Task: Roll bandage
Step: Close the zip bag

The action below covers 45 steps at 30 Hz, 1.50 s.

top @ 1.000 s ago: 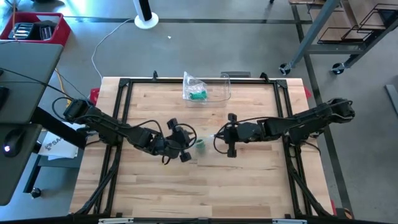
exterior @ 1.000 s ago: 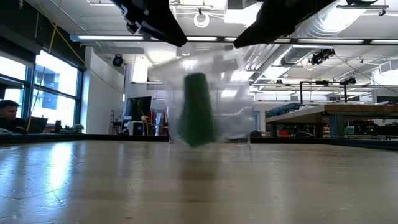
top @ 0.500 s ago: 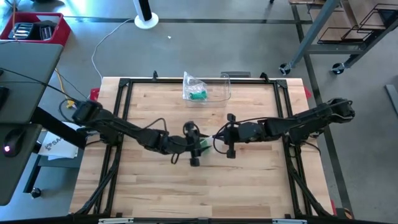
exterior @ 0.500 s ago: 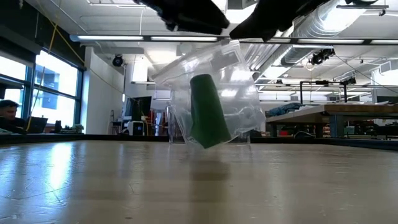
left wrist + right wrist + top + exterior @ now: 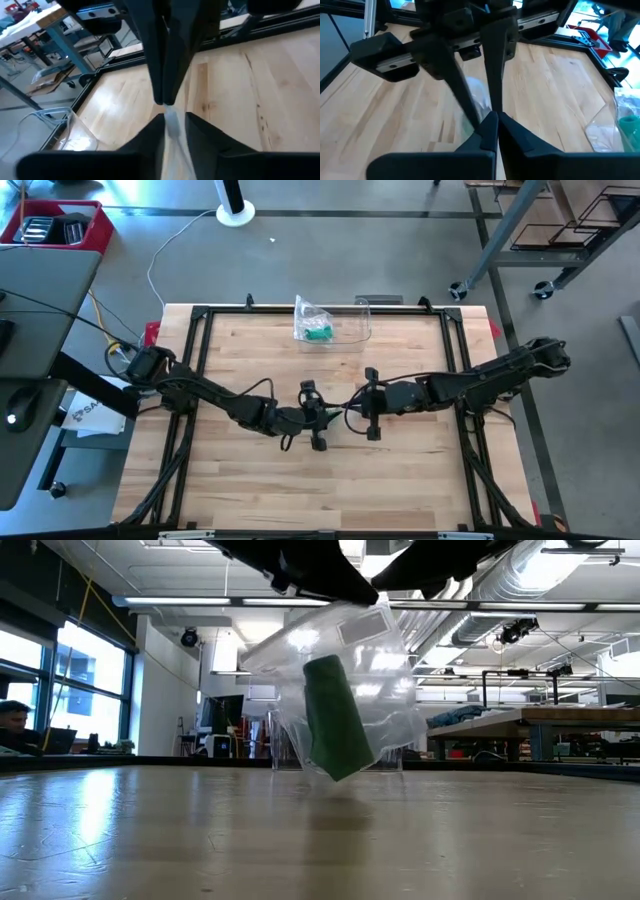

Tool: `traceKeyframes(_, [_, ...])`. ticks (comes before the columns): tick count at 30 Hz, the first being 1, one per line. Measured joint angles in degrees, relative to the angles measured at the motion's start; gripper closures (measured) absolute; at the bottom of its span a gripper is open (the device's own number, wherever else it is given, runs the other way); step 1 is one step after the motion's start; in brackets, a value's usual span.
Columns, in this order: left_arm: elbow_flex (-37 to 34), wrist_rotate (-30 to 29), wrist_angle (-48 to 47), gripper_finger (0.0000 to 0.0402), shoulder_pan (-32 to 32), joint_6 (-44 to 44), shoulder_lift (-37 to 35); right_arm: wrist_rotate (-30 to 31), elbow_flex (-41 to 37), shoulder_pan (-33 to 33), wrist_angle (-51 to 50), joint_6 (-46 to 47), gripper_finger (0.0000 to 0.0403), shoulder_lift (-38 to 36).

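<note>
The clear bag hangs just above the tabletop, not touching it. A green bandage roll sits inside, leaning over. A second ago the roll stood straighter and the bag looked blurry and lower. Now its top corner is pulled up higher.

Seen from above, the left gripper has moved in from the left since then and now meets the right gripper in the middle of the tabletop. The left gripper is closing on the top edge of the bag with its fingers nearly closed. The right gripper is squeezed closed on the bag from the other side.

There is lots of bare wood all around them, and the black frame at the edges is well apart.

Farther back, near the far edge, lies another clear bag with something green in it, beside a clear box.
</note>
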Motion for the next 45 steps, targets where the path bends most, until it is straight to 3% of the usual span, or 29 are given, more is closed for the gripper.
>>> traceKeyframes(6, [0.0, -1.94, -0.82, 0.0389, -1.09, 0.22, 0.0, -0.23, 0.0, 0.0, -1.33, 0.68, 0.0403, 0.0])
traceKeyframes(16, [-0.02, -3.34, -3.03, 0.038, -2.12, -0.8, -0.02, -1.32, 0.0, 0.13, -3.21, -5.05, 0.0399, 0.0])
traceKeyframes(19, [-0.02, -3.05, -3.06, 0.0383, -2.12, -0.89, -0.02, -2.38, 0.0, 0.52, -3.23, -8.01, 0.0369, 0.0])
traceKeyframes(25, [-0.02, -2.82, -3.03, 0.038, -2.12, -1.32, -0.02, -1.7, 0.0, 0.6, -3.18, -9.26, 0.0275, 0.0])
traceKeyframes(28, [-0.02, -2.65, -3.04, 0.038, -2.12, -1.82, -0.02, -2.46, 0.0, 0.63, -1.96, -11.05, 0.0257, 0.66])
traceKeyframes(33, [-0.03, -1.22, -3.08, 0.038, -2.1, -2.29, -0.02, -2.52, 0.0, 0.63, 2.07, -14.51, 0.0283, 4.17])
traceKeyframes(41, [-0.06, -1.27, -3.56, 0.038, -2.12, -2.44, -0.04, -2.46, -0.1, 1.06, 3.52, -15.99, 0.0388, 5.67])
traceKeyframes(45, [-0.04, -1.22, -4.44, 0.038, -2.14, -3.17, -0.09, -1.14, -0.11, 2.15, 3.59, -16.85, 0.0397, 5.6])
